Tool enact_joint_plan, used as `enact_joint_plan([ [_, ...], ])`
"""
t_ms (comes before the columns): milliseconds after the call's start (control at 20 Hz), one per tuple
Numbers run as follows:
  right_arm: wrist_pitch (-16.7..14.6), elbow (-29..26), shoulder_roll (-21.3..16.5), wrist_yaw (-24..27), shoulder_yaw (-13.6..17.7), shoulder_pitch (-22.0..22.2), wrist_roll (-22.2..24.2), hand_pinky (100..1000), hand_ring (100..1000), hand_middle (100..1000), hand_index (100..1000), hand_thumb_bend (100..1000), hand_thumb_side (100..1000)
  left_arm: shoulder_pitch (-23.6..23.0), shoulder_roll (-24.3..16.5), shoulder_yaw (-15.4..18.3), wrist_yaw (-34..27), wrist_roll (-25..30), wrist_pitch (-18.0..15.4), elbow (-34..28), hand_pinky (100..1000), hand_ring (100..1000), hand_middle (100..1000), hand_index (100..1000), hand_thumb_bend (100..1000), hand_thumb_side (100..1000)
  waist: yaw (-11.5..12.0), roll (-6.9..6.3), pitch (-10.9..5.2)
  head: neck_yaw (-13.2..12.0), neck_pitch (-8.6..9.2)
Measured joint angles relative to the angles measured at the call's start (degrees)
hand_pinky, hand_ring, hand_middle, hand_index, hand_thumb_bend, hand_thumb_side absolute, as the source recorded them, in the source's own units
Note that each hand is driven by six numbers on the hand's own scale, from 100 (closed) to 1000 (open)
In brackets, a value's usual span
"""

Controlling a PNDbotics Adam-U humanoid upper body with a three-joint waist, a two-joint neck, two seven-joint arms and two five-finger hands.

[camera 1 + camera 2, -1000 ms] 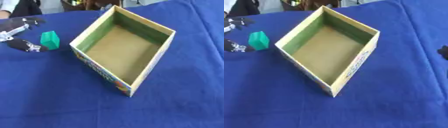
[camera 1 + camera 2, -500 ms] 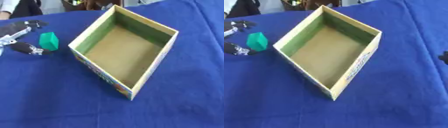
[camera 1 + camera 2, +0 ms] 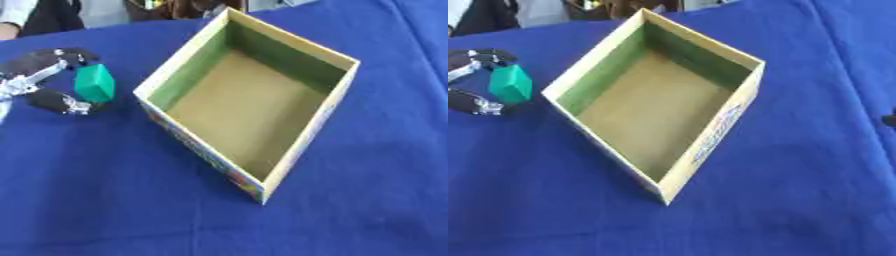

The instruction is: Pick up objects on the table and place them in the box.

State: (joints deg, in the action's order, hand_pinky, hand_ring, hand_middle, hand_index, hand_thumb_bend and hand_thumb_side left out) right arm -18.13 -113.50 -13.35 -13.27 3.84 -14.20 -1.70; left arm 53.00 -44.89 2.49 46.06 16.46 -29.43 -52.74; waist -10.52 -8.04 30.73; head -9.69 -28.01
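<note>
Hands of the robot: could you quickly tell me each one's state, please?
Left hand: fingers curve round the green block; contact cannot be told.
Right hand: only a dark sliver shows; cannot be told.

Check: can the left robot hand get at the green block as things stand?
Probably yes. The left robot hand already brackets the green block, fingers either side, with nothing between; the box sits clear to its right.
</note>
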Motion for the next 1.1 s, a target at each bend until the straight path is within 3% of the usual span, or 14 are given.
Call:
enact_joint_plan([
  [250, 0.0, 0.0, 0.0, -0.1, 0.0, -0.2, 0.1, 904, 917, 732, 839, 100, 793, -0.1, 0.0, 0.3, 2.1, -1.8, 0.2, 0.3, 738, 839, 861, 933, 660, 781, -0.1, -0.11, 0.36, -0.4, 0.46],
  [300, 0.0, 0.0, 0.1, -0.2, 0.0, -0.2, 0.1, 906, 919, 732, 839, 100, 793, -0.1, 0.0, 0.3, 2.4, -2.1, 0.2, 0.4, 716, 806, 806, 911, 587, 788, -0.1, -0.12, 0.37, -0.4, 0.47],
  [750, 0.2, -0.3, 0.3, -0.9, 0.0, -0.2, 0.2, 909, 920, 732, 839, 100, 792, 0.0, -0.1, 0.4, 1.7, -3.1, 0.0, 0.6, 665, 732, 649, 842, 515, 769, -0.2, -0.17, 0.7, -0.4, 0.66],
  [900, 0.4, -0.4, 0.5, -1.2, 0.0, -0.3, 0.0, 911, 921, 732, 839, 100, 791, 0.0, -0.2, 0.5, 0.9, -3.2, 0.0, 0.6, 639, 692, 569, 773, 468, 752, -0.3, -0.31, 0.76, -0.4, 0.74],
  [1100, 0.7, -0.4, 0.5, -1.5, 0.0, -0.3, -0.1, 912, 921, 732, 839, 100, 791, 0.0, -0.2, 0.6, -0.2, -3.4, -0.1, 0.6, 617, 660, 546, 723, 422, 750, -0.3, -0.31, 0.79, -0.3, 0.74],
])
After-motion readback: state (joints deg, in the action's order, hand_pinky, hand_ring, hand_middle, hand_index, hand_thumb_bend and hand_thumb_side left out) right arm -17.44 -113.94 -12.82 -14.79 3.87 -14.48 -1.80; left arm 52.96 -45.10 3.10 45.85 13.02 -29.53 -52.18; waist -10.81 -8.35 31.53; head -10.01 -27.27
